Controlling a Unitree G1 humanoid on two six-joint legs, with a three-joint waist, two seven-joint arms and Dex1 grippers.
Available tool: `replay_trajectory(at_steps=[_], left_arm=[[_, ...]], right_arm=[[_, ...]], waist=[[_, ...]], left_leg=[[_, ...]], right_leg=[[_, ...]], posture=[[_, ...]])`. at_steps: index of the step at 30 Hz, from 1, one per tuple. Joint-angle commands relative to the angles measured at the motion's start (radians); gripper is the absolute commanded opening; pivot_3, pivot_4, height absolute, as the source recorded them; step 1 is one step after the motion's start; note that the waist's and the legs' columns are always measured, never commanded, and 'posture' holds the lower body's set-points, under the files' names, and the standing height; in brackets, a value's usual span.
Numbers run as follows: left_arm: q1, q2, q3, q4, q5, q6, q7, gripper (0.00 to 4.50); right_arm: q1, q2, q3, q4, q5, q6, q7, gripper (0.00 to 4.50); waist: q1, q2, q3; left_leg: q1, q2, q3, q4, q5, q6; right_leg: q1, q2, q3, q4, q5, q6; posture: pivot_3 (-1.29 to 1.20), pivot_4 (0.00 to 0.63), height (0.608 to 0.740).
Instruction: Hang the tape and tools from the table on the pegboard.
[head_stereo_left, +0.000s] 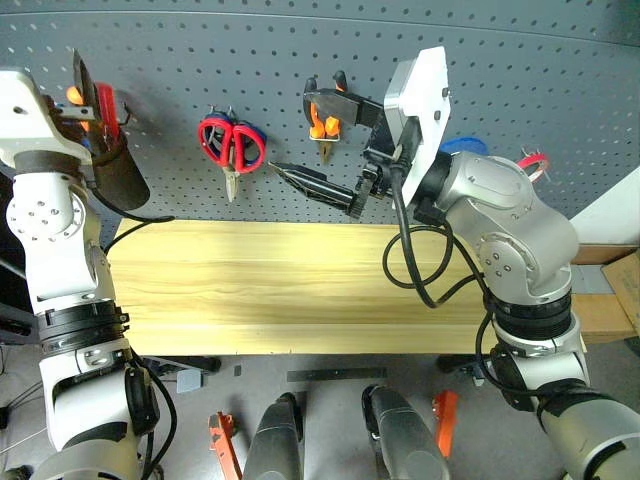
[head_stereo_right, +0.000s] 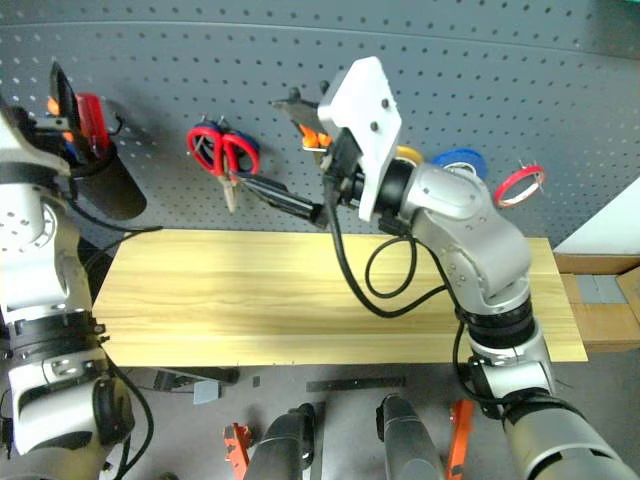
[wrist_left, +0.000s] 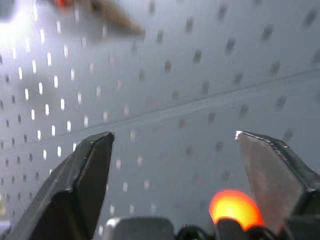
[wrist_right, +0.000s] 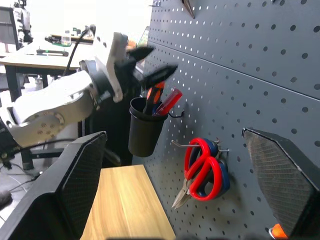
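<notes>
Orange-handled screwdriver (wrist_right: 152, 97) sat in the black cup (wrist_right: 144, 131); my left gripper (wrist_right: 150, 64), fingers spread and empty, needed a straight withdrawal to avoid snagging it.

A grey floor (head_stereo_left: 330, 365) is being seen under the bench, while desks with dark legs (wrist_right: 30, 62) are being lit brightly in the room beyond.
</notes>
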Motion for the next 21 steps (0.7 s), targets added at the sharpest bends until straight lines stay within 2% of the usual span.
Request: replay_trajectory(at_steps=[1, 7, 11, 12, 15, 17, 21], left_arm=[[-0.048, -0.009, -0.101, -0.193, -0.031, 0.033, -0.093, 4.07], [0.08, -0.034, -0.25, -0.404, -0.185, 0.246, -0.318, 4.07], [0.199, -0.079, -0.269, -0.514, -0.315, 0.464, -0.33, 4.07], [0.244, -0.088, -0.281, -0.542, -0.342, 0.531, -0.326, 4.07], [0.369, -0.113, -0.324, -0.601, -0.31, 0.593, -0.295, 4.07], [0.435, -0.165, -0.307, -0.603, -0.321, 0.614, -0.253, 4.07], [0.563, -0.245, -0.284, -0.557, -0.273, 0.542, -0.204, 4.07]], right_arm=[[-0.002, -0.052, -0.105, -0.055, 0.082, 0.034, 0.021, 4.5], [0.123, -0.195, -0.157, -0.153, 0.179, 0.134, 0.061, 4.5], [0.27, -0.257, -0.137, -0.219, 0.17, 0.126, 0.065, 4.5], [0.312, -0.26, -0.13, -0.227, 0.154, 0.113, 0.057, 4.5], [0.43, -0.253, -0.105, -0.227, 0.093, 0.06, 0.028, 4.5], [0.507, -0.223, -0.083, -0.21, 0.047, 0.008, -0.006, 4.5], [0.678, -0.151, -0.017, -0.117, -0.078, -0.146, -0.061, 4.5]], waist=[[0.005, 0.0, -0.003], [0.0, 0.006, -0.023], [-0.009, 0.008, -0.028], [-0.011, 0.009, -0.03], [-0.013, 0.012, -0.051], [-0.01, 0.012, -0.066], [-0.004, 0.012, -0.095]], left_leg=[[-0.001, 0.0, -0.001, 0.0, 0.0, 0.0], [0.0, -0.001, 0.001, 0.0, 0.0, 0.0], [0.004, -0.001, 0.003, 0.0, 0.0, 0.0], [0.005, -0.001, 0.003, 0.0, 0.0, 0.0], [0.006, -0.001, 0.003, 0.0, 0.0, 0.0], [0.006, -0.001, 0.003, 0.0, 0.0, 0.0], [0.012, -0.002, 0.002, 0.001, 0.0, 0.0]], right_leg=[[0.0, 0.0, -0.001, 0.0, 0.0, 0.0], [0.001, -0.001, 0.001, -0.001, 0.0, 0.0], [0.002, 0.003, 0.003, 0.002, 0.0, 0.0], [0.003, 0.004, 0.003, 0.002, 0.0, 0.0], [0.003, 0.005, 0.004, 0.004, 0.0, 0.0], [0.004, 0.004, 0.004, 0.003, 0.0, 0.0], [0.014, 0.005, 0.004, -0.001, 0.001, 0.001]], posture=[[-0.1, 0.19, 0.74], [-0.1, 0.173, 0.74], [-0.1, 0.158, 0.74], [-0.09, 0.151, 0.74], [-0.09, 0.132, 0.74], [-0.09, 0.124, 0.74], [-0.07, 0.091, 0.74]])
